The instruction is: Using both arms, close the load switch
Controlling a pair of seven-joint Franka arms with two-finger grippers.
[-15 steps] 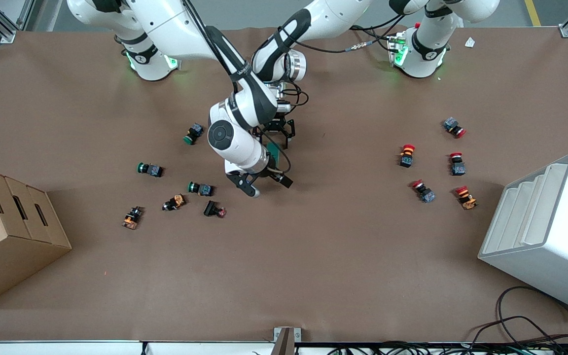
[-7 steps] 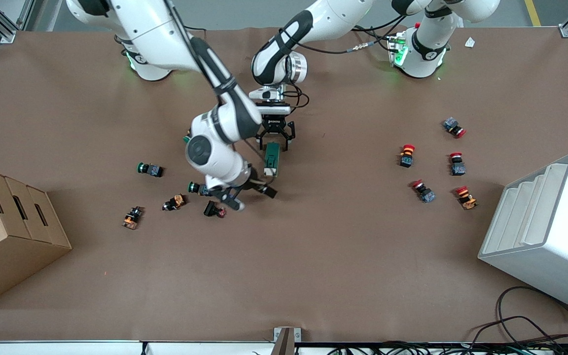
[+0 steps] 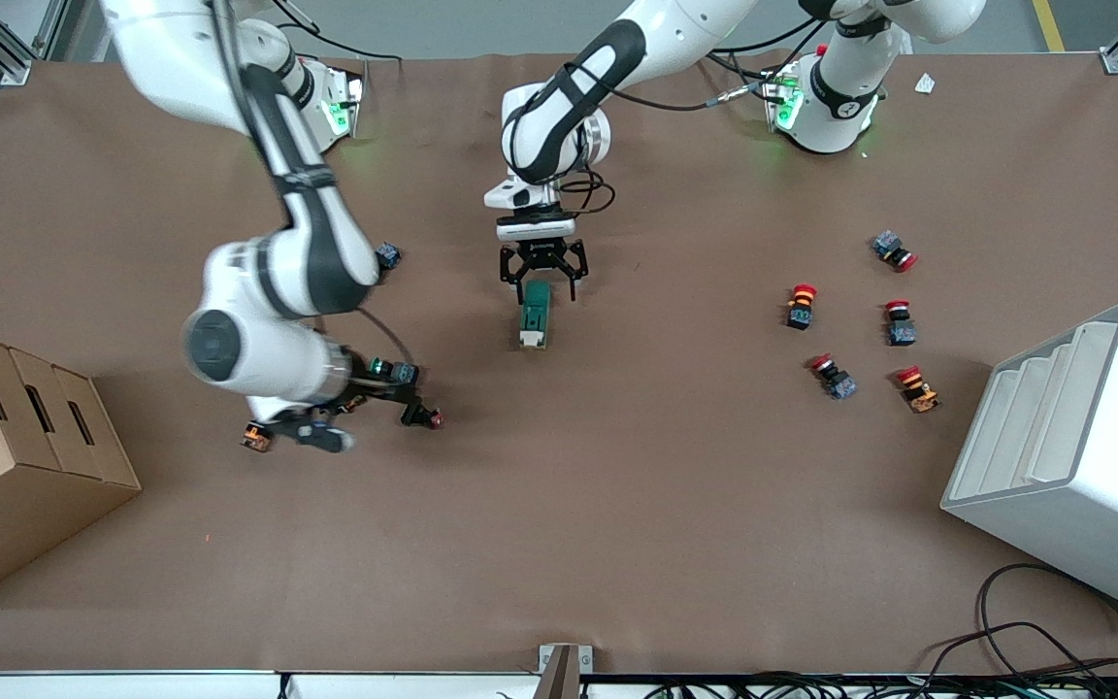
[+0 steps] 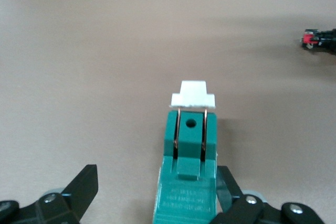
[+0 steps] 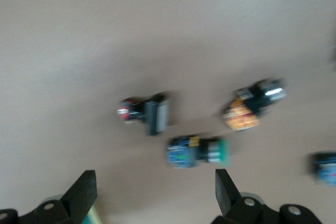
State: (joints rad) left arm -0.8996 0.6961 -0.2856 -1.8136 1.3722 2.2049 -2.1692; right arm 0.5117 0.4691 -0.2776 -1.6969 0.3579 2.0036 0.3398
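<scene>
The load switch (image 3: 534, 313) is a dark-green block lying on the brown table, its cream-white lever tab (image 4: 193, 95) at the end nearer the front camera. My left gripper (image 3: 540, 276) is open and straddles the switch's other end. In the left wrist view the switch (image 4: 189, 182) lies between the left gripper's (image 4: 156, 182) fingers, one finger close against its side and the other well apart. My right gripper (image 3: 365, 413) is open and empty above a cluster of push buttons; the right wrist view shows it (image 5: 156, 187) wide open.
Under the right gripper lie a red-and-black button (image 5: 144, 113), a green button (image 5: 197, 151) and an orange one (image 5: 252, 106). Several red-capped buttons (image 3: 801, 305) lie toward the left arm's end, near a white bin (image 3: 1073, 456). A cardboard box (image 3: 6, 447) stands at the right arm's end.
My right arm has swung away from the load switch toward its own end of the table, over the push buttons. The left gripper stays at the switch.
</scene>
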